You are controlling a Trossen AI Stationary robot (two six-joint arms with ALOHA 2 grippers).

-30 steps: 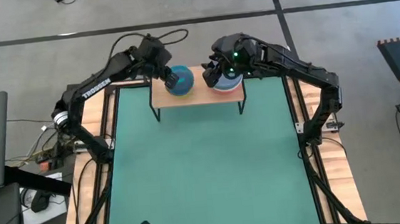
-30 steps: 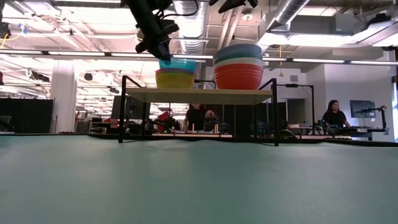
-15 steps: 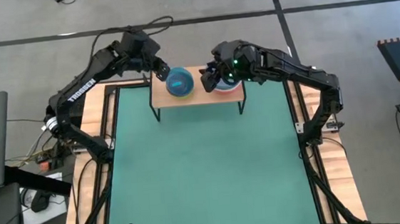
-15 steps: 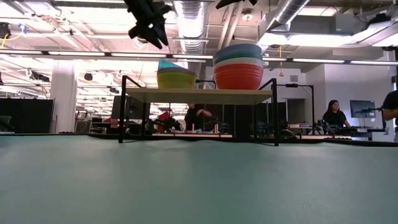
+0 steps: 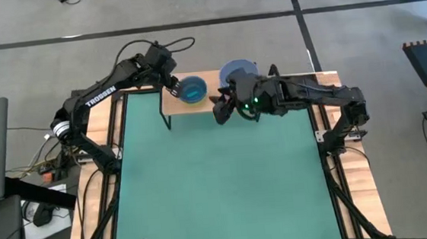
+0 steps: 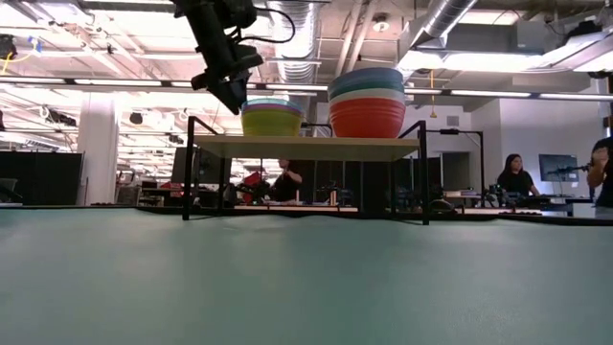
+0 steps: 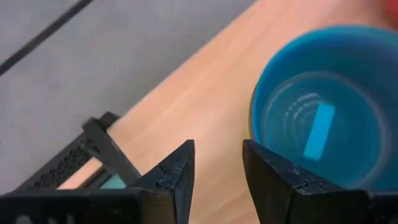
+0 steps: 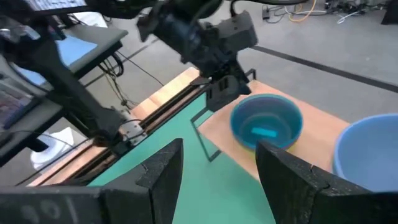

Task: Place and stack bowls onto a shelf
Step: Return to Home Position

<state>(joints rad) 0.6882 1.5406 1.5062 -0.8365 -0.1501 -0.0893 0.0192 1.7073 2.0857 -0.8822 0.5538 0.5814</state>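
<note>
High view: both piles of bowls sit on the shelf (image 5: 178,107), the blue-topped stack (image 5: 191,89) beside the pale-blue-topped stack (image 5: 234,72). Left gripper (image 5: 174,84) hovers by the blue one, fingers apart, empty. Right gripper (image 5: 217,110) is over the green mat (image 5: 218,180), also spread and empty.

Left bowl stack (image 5: 191,90), right bowl stack (image 5: 237,72) on shelf (image 5: 209,84); shelf on mat (image 5: 218,180).

A robotics lab: exposed ceiling ducts (image 6: 290,29), strip lights (image 6: 124,82), a person (image 6: 517,176) by a monitor (image 6: 556,167).
</note>
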